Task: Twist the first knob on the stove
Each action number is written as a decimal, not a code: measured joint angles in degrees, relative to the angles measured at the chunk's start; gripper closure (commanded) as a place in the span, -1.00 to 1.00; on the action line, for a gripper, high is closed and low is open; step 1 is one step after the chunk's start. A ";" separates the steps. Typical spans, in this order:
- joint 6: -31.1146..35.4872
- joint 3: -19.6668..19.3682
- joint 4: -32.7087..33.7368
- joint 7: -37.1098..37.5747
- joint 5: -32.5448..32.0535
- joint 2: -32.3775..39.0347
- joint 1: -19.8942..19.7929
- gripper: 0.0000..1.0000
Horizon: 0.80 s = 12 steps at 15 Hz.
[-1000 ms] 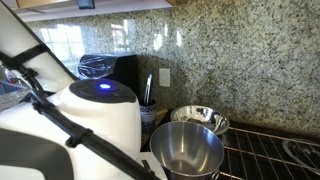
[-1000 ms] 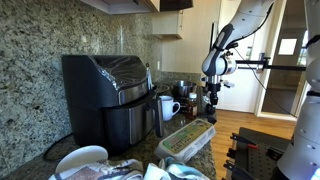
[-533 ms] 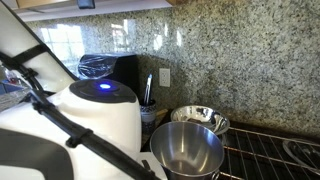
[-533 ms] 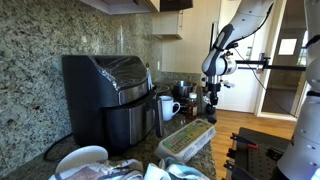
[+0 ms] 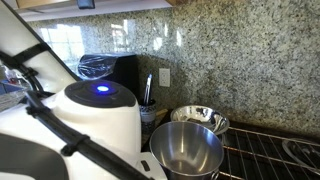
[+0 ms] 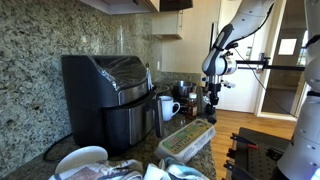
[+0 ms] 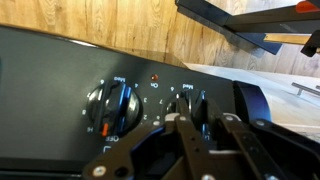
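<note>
In the wrist view the stove's dark control panel [image 7: 60, 70] fills part of the frame, seen from above. It carries a knob with an orange mark [image 7: 113, 104] on the left and a second knob [image 7: 192, 103] to its right. My gripper [image 7: 203, 120] is shut on that right-hand knob, with one finger [image 7: 181, 132] lying over its left side and the other on its right. The stove's metal bar grates [image 5: 268, 150] show in an exterior view. Far off in an exterior view, the gripper [image 6: 211, 101] hangs low from the arm.
Two steel pots [image 5: 186, 150] [image 5: 204, 118] stand on the grates next to the granite wall. A black air fryer [image 6: 110, 95] and a white mug [image 6: 170, 107] sit on the counter. The robot's white body [image 5: 95, 120] blocks the near left.
The robot's white body and its cable have shifted slightly in the near exterior view. The gripper stays shut at the same place.
</note>
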 measured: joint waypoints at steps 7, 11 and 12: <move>-0.01 1.25 -0.03 -8.24 5.19 -0.03 -2.00 0.85; -0.03 1.33 -0.04 -8.90 5.57 -0.03 -2.11 0.85; -0.03 1.35 -0.04 -8.90 5.57 -0.03 -2.11 0.85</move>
